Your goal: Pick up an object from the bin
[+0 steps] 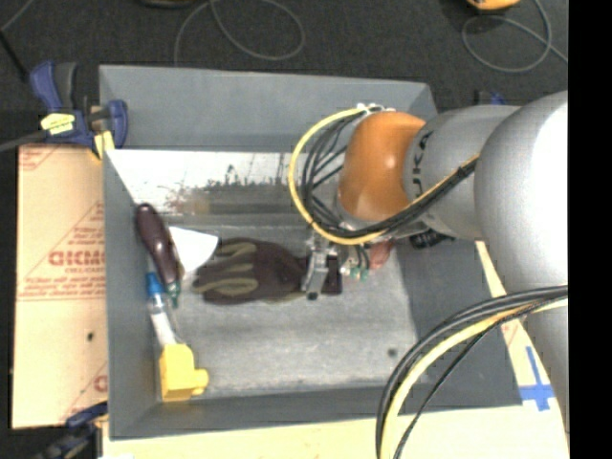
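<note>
the robot arm's hand (pixel 323 273) hangs low inside the grey metal bin (pixel 287 371), at the wrist end of a dark brown glove (pixel 239 271) that lies flat and limp on the bin floor, stretching away from the hand on the side opposite the arm. the hand looks to be touching or just above the glove's cuff, but its own orange cover (pixel 378 165) and looped cables (pixel 311 175) crowd the spot, so whether the hand is apart, together or clamped on the cloth cannot be told. the glove is the nearest thing to the hand and the likeliest candidate for the pick, and the cuff looks a sensible place to take it: soft cloth bunches there into a fold that can be pinched. just beyond the glove's far end, further from the hand, lie a tool with a dark maroon handle (pixel 158 242) and a white piece (pixel 194 247) that touches or slips under the glove. past these, well apart from the hand, a blue-and-white tube (pixel 159 309) runs down to a yellow block (pixel 180 371) in the far corner. these lie along the wall farthest from the hand, so the floor round the hand is open. no lift has yet begun; the glove rests wholly on the floor.
</note>
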Tool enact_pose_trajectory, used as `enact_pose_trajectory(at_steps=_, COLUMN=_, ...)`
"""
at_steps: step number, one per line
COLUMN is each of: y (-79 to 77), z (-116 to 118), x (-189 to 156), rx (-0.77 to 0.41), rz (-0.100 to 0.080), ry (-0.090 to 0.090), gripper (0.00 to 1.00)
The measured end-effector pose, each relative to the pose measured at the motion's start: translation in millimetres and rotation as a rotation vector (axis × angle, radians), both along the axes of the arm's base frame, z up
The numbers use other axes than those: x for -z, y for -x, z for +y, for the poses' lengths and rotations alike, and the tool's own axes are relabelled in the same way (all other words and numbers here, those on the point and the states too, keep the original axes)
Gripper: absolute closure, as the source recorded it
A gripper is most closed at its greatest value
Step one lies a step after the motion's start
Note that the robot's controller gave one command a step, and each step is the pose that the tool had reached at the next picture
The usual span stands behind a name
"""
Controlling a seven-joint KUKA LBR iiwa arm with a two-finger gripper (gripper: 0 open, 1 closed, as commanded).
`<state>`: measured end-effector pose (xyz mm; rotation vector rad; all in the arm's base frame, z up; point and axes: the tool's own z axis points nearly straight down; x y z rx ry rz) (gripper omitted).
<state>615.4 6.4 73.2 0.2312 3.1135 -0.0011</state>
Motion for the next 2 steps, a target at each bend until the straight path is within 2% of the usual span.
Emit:
enact_pose_trajectory(at_steps=1, y=0.0, z=0.0, x=0.0, rx=-0.001, rz=0.000, ry=0.000, gripper=1.00)
enact_pose_trajectory(at_steps=2, y=1.0, z=-7.3, x=-162.3, rx=0.005, rz=-0.011, ry=0.000, gripper=1.00)
